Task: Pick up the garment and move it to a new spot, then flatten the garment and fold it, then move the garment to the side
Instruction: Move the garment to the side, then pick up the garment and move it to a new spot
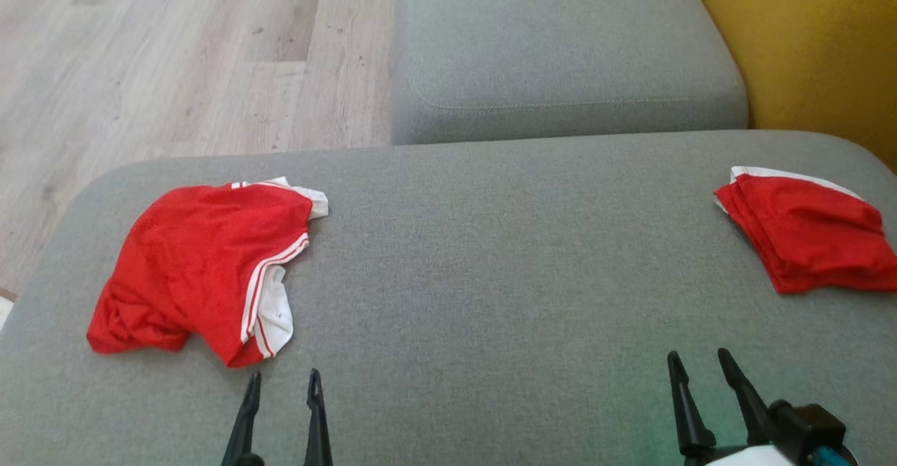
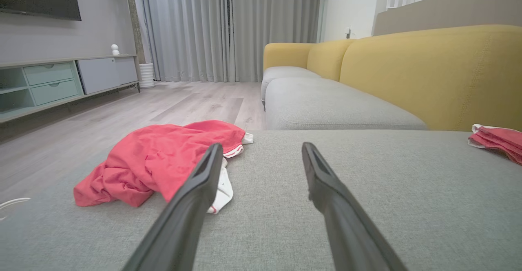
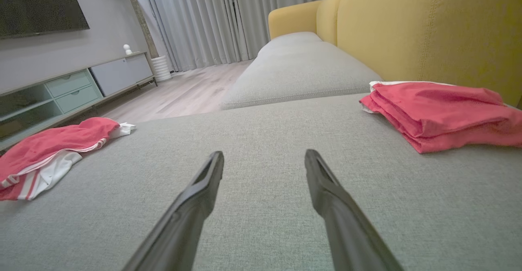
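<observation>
A crumpled red garment with white trim [image 1: 203, 263] lies on the left of the grey sofa cushion [image 1: 490, 256]; the left wrist view has it as the red garment [image 2: 159, 161] at centre left, and the right wrist view as the red garment [image 3: 45, 148] at far left. My left gripper [image 1: 284, 380] stands open just below its lower right corner, empty, with its left finger [image 2: 200, 189] overlapping the cloth in the wrist view. My right gripper [image 1: 699, 359] is open and empty over bare cushion at the lower right, also seen as the right gripper [image 3: 264, 159].
A second red garment, folded [image 1: 806, 238], rests at the cushion's right edge, the folded garment [image 3: 440, 114] lying against the yellow sofa back [image 3: 428, 30]. Another grey cushion [image 1: 560, 45] lies beyond. Wooden floor [image 1: 175, 52] drops off at the far left. A TV cabinet [image 2: 61, 83] stands across the room.
</observation>
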Available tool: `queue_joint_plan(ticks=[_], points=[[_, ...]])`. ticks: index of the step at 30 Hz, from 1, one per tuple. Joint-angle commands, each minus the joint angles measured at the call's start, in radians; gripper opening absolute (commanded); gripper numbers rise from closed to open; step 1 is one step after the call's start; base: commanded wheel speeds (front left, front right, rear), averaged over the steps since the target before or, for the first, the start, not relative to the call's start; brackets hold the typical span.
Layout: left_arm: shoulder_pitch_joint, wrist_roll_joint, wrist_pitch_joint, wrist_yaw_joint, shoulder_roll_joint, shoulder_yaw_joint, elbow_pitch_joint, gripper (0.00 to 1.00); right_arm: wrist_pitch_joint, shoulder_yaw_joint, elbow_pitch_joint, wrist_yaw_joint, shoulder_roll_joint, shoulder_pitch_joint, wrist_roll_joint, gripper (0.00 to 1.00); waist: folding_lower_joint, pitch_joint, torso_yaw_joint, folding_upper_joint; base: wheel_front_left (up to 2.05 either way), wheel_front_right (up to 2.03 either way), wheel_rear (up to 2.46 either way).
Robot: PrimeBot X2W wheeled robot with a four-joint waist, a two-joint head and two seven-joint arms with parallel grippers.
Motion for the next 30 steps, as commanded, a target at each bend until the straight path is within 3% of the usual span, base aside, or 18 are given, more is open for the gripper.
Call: queue_joint_plan(ticks=[1,12,23,30], points=[[-0.037,0.007,-0.01,-0.006,-0.004,0.035,-0.036,1.0,-0.011,0.017,-0.039,-0.001,-0.002,-0.033,-0.009,1.0,0.0001,-0.004,0.0,-0.0001,0.0,0.0,0.0],[-0.031,0.011,-0.01,-0.023,-0.006,0.036,0.002,1.0,-0.011,0.019,-0.046,-0.001,0.012,-0.007,-0.054,1.0,0.0001,-0.026,-0.002,-0.0001,0.0,0.0,0.0],[-0.027,-0.002,-0.01,-0.012,-0.007,0.028,0.008,1.0,-0.011,0.031,-0.04,-0.001,0.012,0.0,-0.043,1.0,0.0001,-0.029,-0.012,-0.0001,0.0,0.0,0.0],[-0.041,0.003,-0.01,-0.011,-0.007,0.035,0.011,1.0,-0.011,0.039,-0.039,-0.001,0.014,0.006,-0.041,1.0,0.0001,-0.021,0.032,-0.0001,0.0,0.0,0.0]])
